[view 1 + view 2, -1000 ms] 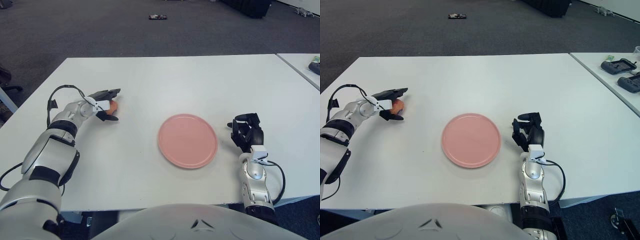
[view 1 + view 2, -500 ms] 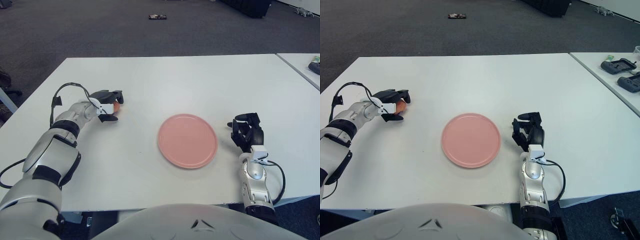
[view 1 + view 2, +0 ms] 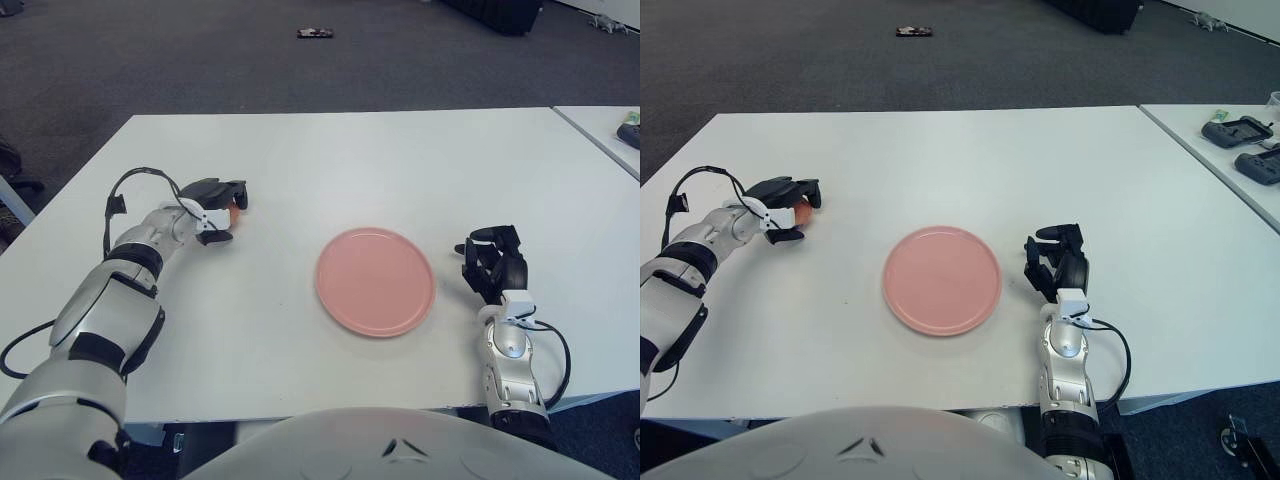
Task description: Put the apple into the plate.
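left eye view: left hand (image 3: 215,205) with fingers (image 3: 232,192) closed around the apple (image 3: 231,212) on the white surface (image 3: 330,160), well left of the pink plate (image 3: 375,281); right hand (image 3: 494,262) beside the plate's right edge, fingers curled, holding nothing.

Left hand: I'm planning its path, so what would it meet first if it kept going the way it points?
The left hand, closed around the apple, points rightward across the table. It seems to pass behind the plate, so the way looks free, though depth is unclear.

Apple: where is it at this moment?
The apple is on the table's left side, enclosed by the left hand, well left of the pink plate. The right hand shows beside the plate's right edge.
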{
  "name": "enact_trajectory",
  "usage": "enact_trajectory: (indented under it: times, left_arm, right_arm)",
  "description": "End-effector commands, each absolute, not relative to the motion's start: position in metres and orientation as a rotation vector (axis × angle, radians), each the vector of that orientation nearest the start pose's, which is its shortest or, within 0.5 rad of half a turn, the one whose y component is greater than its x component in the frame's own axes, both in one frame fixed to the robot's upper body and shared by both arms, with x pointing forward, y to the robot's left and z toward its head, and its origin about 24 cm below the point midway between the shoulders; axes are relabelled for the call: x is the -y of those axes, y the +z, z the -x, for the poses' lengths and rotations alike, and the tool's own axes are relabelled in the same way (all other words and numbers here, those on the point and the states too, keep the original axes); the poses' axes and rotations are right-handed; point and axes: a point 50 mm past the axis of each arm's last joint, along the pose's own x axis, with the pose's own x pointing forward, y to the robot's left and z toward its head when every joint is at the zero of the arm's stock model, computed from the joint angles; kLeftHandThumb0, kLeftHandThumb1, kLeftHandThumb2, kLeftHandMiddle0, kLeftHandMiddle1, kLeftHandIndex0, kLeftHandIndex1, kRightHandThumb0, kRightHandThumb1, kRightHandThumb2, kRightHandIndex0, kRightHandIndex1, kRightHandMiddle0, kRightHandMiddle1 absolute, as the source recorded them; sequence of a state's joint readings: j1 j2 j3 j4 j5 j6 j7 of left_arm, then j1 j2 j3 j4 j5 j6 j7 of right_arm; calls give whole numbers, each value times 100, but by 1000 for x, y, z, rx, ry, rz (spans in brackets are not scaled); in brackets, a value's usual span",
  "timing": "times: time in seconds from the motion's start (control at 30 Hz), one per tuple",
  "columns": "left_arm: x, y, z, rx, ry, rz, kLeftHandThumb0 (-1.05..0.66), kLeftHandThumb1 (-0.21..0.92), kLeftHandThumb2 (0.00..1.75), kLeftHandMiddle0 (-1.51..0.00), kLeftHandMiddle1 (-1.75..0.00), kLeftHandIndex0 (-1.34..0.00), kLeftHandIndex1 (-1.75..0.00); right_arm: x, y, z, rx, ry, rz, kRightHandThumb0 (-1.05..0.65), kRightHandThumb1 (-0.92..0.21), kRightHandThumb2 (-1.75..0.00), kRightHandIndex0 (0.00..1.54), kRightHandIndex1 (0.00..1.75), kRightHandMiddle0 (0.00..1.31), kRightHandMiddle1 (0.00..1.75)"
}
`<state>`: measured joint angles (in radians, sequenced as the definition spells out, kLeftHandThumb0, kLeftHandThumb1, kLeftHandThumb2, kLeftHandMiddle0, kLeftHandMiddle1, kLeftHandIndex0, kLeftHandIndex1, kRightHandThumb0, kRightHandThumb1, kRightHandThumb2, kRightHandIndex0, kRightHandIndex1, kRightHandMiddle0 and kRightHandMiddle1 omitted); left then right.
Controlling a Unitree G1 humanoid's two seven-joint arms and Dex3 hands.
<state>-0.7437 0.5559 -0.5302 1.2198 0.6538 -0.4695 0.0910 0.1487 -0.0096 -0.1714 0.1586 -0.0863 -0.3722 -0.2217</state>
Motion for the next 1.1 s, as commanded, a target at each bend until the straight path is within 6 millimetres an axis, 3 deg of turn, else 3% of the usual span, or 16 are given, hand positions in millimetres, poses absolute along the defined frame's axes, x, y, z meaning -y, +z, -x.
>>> enact_trajectory:
  times: [0.0, 0.73, 1.07]
  left_arm:
    - [-239, 18, -335, -170, -467, -1397, -11, 28, 136, -126, -175, -101, -175]
    - [-238, 21, -337, -162, -435, -1355, -6, 25, 142, -129, -175, -107, -175]
    - [-236, 32, -339, -120, -367, -1065, -3, 23, 145, -134, -175, -113, -175]
  right_arm:
    - [211, 12, -210, 81, -412, 117, -34, -92, -53, 50, 118, 19, 175]
    - [211, 12, -210, 91, -410, 105, -34, -92, -53, 51, 118, 19, 175]
    - [211, 11, -211, 89, -407, 103, -34, -92, -53, 51, 118, 19, 175]
